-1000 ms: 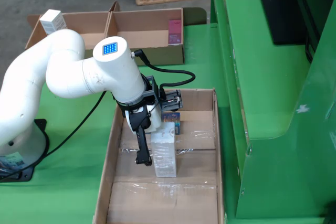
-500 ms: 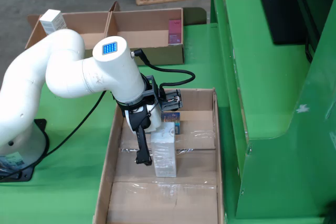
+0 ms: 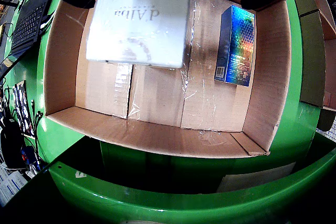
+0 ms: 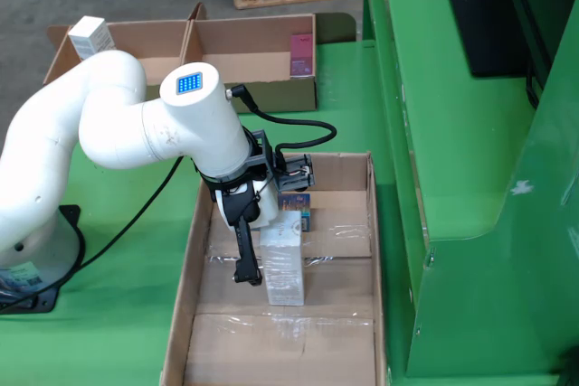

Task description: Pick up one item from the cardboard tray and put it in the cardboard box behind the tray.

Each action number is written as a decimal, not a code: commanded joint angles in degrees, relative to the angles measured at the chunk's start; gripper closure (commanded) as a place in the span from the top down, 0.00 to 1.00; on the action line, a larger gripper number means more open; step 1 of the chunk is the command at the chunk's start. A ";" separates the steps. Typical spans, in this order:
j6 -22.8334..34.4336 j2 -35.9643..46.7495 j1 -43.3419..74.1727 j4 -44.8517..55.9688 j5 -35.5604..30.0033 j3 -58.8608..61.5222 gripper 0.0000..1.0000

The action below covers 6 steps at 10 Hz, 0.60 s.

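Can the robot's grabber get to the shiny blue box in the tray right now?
Probably yes. The gripper is open and empty above the tall white box. The shiny blue box lies uncovered beside it in the cardboard tray, easy to reach.

We see a cardboard tray [image 4: 185,287] of matt brown corrugated board, its floor seamed with strips of clear glossy tape [image 3: 189,85] that wrinkle and catch the light. The white carton [image 3: 139,19] looks like smooth paperboard under a shiny film wrap. The blue box [image 3: 235,45] has a holographic, iridescent foil finish. The arm [image 4: 118,128] wears smooth white plastic with a soft sheen, and the gripper [image 4: 271,273] is matt black. The bench [image 4: 353,97] is painted green and semi-gloss; the cardboard box [image 4: 253,88] behind is plain matt board.
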<state>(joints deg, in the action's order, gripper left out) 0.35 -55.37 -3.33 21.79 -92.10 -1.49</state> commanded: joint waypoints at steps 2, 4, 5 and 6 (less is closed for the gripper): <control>-0.17 0.61 -0.67 -8.31 1.65 1.49 1.00; 0.09 -2.64 -1.30 -20.33 3.18 1.49 1.00; 0.09 -2.64 -1.30 -20.33 3.18 1.49 1.00; 0.09 -2.64 -1.30 -20.33 3.18 1.49 1.00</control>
<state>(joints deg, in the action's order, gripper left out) 0.35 -59.94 -4.83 8.43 -89.38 -1.58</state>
